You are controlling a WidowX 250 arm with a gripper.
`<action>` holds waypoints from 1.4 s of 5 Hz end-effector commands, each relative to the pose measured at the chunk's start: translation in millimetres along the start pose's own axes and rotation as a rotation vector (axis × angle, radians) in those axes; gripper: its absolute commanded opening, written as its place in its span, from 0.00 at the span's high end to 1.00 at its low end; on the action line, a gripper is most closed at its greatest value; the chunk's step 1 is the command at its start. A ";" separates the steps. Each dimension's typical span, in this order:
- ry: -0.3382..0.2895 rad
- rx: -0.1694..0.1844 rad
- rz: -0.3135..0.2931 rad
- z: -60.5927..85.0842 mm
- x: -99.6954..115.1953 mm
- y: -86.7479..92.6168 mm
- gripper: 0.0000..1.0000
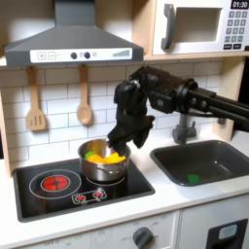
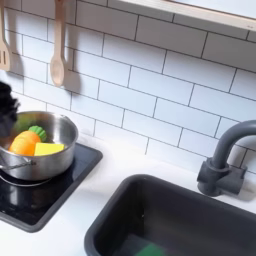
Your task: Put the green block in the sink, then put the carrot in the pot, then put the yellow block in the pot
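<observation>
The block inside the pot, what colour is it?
Yellow. The yellow block lies in the pot beside the carrot, clearest in the second exterior view.

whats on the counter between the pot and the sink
Nothing: in both exterior views the white countertop between the pot on the stovetop and the sink is bare.

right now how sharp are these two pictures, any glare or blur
In the first exterior view the gripper over the pot is soft and dark, its jaws unreadable; the green block in the sink is a blur. In the second exterior view the pot shines with highlights.
</observation>
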State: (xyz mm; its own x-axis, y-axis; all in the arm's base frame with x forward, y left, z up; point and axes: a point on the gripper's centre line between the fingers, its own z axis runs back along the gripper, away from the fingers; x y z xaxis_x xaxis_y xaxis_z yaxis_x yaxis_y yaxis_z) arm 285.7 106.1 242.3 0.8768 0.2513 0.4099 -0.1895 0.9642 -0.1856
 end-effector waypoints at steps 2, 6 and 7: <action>0.093 0.023 0.068 -23.5 -27.6 27.0 1.00; 0.242 -0.011 0.116 -75.7 -30.6 49.2 1.00; 0.242 -0.010 0.129 -80.7 -27.6 55.3 1.00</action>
State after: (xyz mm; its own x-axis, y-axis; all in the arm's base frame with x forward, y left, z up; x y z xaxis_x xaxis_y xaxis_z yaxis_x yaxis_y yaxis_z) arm 287.5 143.0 149.4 0.9292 0.3346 0.1571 -0.2950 0.9273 -0.2306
